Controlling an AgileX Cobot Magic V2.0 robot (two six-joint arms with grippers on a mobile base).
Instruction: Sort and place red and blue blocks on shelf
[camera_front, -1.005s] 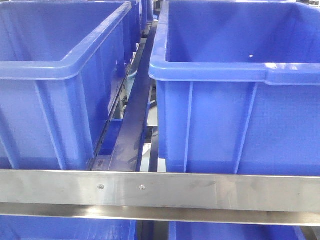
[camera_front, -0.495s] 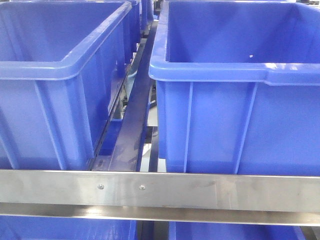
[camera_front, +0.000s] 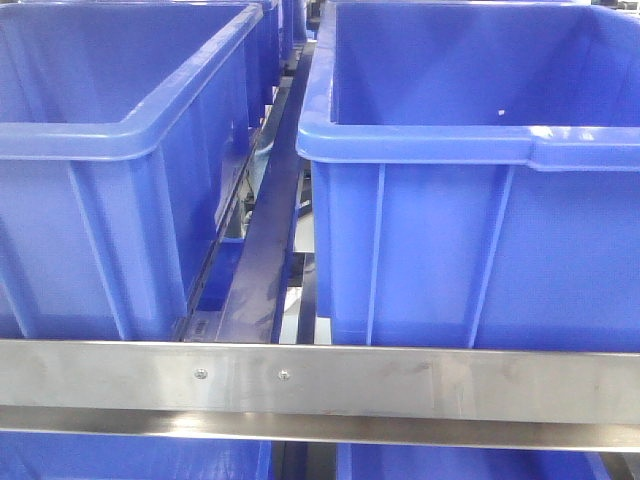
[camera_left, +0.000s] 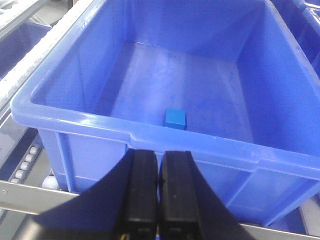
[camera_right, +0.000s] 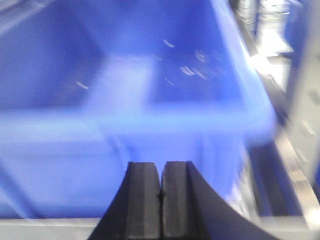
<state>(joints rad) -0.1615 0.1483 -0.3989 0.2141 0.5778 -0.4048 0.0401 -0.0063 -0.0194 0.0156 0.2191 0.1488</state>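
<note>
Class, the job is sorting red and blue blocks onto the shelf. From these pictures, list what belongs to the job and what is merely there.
Belongs to the job:
blue block, lying in a bin
shelf
left gripper, shut
right gripper, shut

Merely there:
blue bins

No red block shows.

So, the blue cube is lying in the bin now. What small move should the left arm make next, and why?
Probably pull the left gripper back from the bin. Its jaws are shut with nothing between them, and the blue cube rests apart from it on the bin floor. No red cube shows here.
</note>
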